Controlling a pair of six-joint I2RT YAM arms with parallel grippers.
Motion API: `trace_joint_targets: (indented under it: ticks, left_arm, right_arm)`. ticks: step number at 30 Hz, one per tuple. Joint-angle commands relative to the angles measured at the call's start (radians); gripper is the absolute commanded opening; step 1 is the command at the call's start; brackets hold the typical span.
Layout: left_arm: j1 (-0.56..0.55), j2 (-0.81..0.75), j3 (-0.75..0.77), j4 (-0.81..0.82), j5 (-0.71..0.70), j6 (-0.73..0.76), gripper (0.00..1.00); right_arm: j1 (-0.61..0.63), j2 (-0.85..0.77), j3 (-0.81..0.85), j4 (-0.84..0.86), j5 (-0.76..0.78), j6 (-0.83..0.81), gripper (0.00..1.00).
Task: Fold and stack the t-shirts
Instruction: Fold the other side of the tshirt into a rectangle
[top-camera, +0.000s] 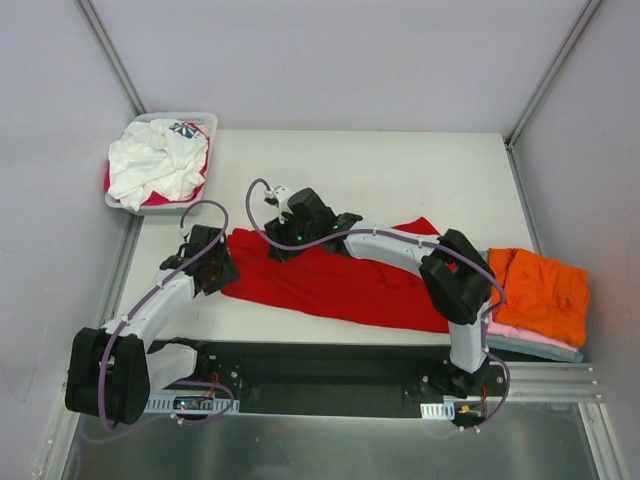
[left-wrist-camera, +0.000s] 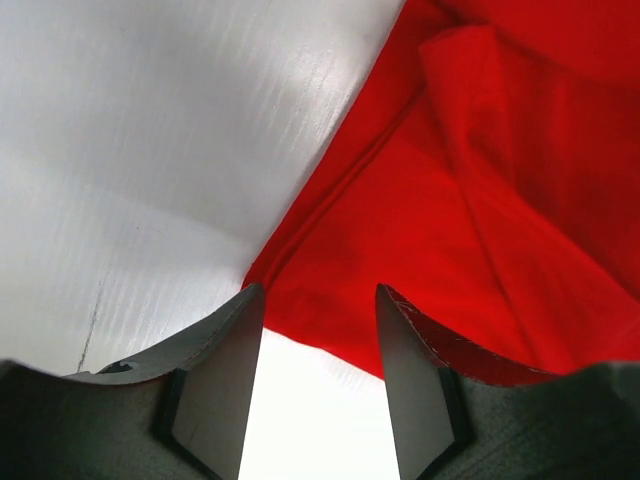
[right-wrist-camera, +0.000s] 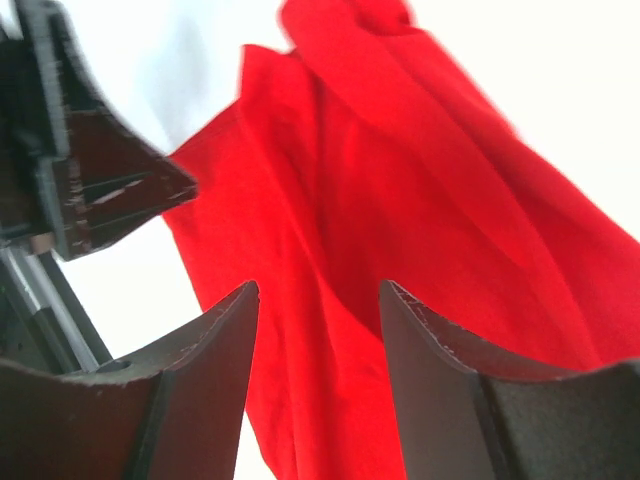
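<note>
The bright red t-shirt (top-camera: 340, 285) lies spread and wrinkled across the middle of the table. It also shows in the left wrist view (left-wrist-camera: 470, 200) and the right wrist view (right-wrist-camera: 400, 230). My left gripper (top-camera: 226, 268) is open at the shirt's left edge; in its wrist view the gripper (left-wrist-camera: 320, 305) has the hem just past its fingertips, with nothing between the jaws. My right gripper (top-camera: 280, 248) is open just above the shirt's upper left part, and in its wrist view the gripper (right-wrist-camera: 318, 300) has red cloth below it. An orange shirt (top-camera: 540, 290) lies folded on a pink one (top-camera: 520, 335) and a light blue-grey one (top-camera: 545, 349) at the right.
A white slotted basket (top-camera: 200, 122) at the back left holds a white printed shirt (top-camera: 155, 165) over magenta cloth (top-camera: 160, 198). Grey walls close in both sides. The left gripper's body (right-wrist-camera: 90, 190) shows close by in the right wrist view.
</note>
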Motion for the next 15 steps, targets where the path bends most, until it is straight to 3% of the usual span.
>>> trace_joint_targets:
  ticks: [1,10,15]
  left_arm:
    - [0.0,0.035,0.004,-0.003,-0.047,-0.017,0.48]
    - [0.0,0.063,0.009,0.034,-0.035,-0.007,0.4]
    - [0.0,0.096,-0.003,0.06,-0.011,0.003,0.18]
  right_arm:
    - [0.025,0.039,0.069,0.048,-0.121,-0.083,0.55]
    - [0.037,0.104,0.121,0.048,-0.125,-0.095,0.55]
    - [0.039,0.133,0.164,0.017,-0.107,-0.127,0.54]
